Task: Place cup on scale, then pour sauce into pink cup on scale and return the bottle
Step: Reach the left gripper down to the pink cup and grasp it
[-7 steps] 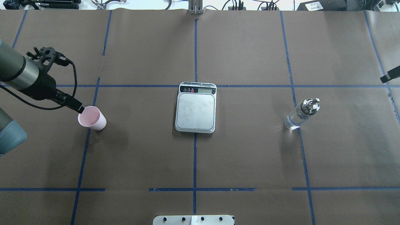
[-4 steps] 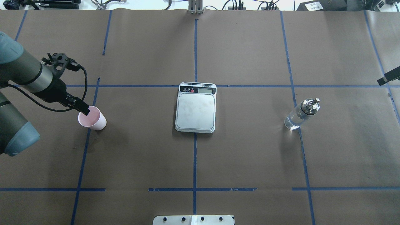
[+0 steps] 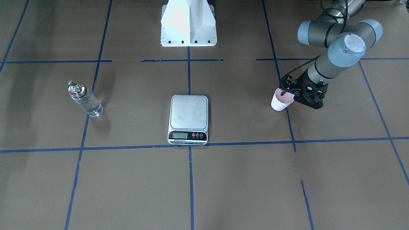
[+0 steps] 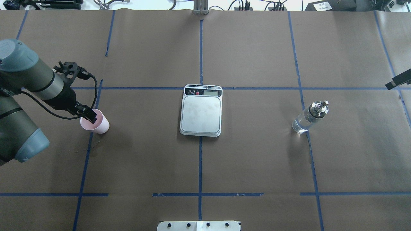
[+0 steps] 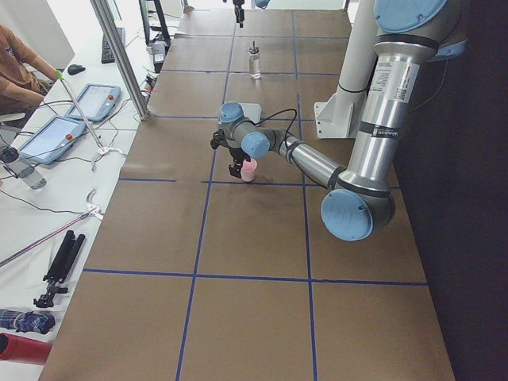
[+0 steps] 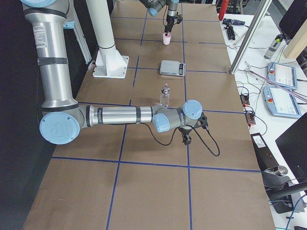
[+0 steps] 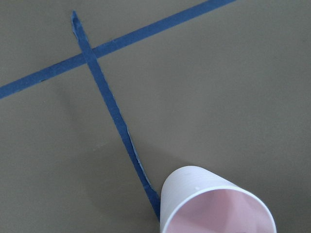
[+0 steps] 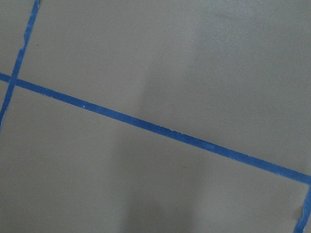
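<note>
The left gripper (image 4: 91, 115) sits at the cup (image 4: 102, 126), at the left middle of the overhead view, with one dark fingertip (image 4: 94, 115) over the pink mouth on the side nearest the arm. The likely trouble starts here. The cup is light, thin-walled paper, so a bite on one wall could dent the rim, and a fingertip that catches the edge off-centre could tip the cup or push it along the paper. A shallow pinch could also let it swing or drop on the way over. The fingers still stand wide apart, but I cannot tell whether they are already pressing the wall. The overhead view shows one dark block at the rim, the front-facing view shows the tool crowding the cup's (image 3: 281, 103) upper edge, and the left wrist view shows only the cup (image 7: 214, 204) at the bottom of the frame, with no fingers. The cup stands upright on the table (image 4: 257, 166), beside a blue tape line (image 4: 86, 150). The scale (image 4: 201, 110) lies well apart at the centre, its platform bare. Further right stands the bottle (image 4: 309, 118), upright and untouched, the clear sauce (image 4: 300, 125) low inside. The right gripper (image 6: 186, 139) hangs over bare paper near the right edge, touching nothing, and its opening cannot be judged.
</note>
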Robot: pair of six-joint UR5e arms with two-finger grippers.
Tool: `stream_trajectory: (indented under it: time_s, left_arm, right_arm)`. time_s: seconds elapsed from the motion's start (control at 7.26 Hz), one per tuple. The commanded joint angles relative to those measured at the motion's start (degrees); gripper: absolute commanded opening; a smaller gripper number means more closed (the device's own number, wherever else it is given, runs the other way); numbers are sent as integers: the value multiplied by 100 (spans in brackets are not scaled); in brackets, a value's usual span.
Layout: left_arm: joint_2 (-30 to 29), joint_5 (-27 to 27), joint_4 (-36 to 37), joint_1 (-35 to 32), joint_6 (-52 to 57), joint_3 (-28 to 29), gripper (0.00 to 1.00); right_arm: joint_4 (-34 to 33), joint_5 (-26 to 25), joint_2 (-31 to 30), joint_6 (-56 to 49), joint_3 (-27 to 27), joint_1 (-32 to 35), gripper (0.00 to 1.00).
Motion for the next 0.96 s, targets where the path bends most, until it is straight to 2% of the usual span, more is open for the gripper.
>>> stream_trajectory:
  time_s: [0.0,0.14,0.28,0.41,0.55,0.83]
  left_arm:
    - [-7,4,0,107,0,38,67]
    - [-7,-5,-9,117,0,133,58]
    - [-68,-5,-9,117,0,256,39]
    - [-121,-5,17,117,-26,284,5]
    - [-121,-22,52,108,-244,249,0]
    - [-321,-49,139,-189,-1077,13,0]
  right_arm:
    - [1,4,9,0,-7,-26,100]
    - [1,-5,9,0,-7,-26,100]
    - [1,4,9,0,-7,-34,100]
    - [1,4,18,0,-7,-35,100]
    - [1,4,18,0,-7,-35,100]
    - [10,4,26,0,11,-43,100]
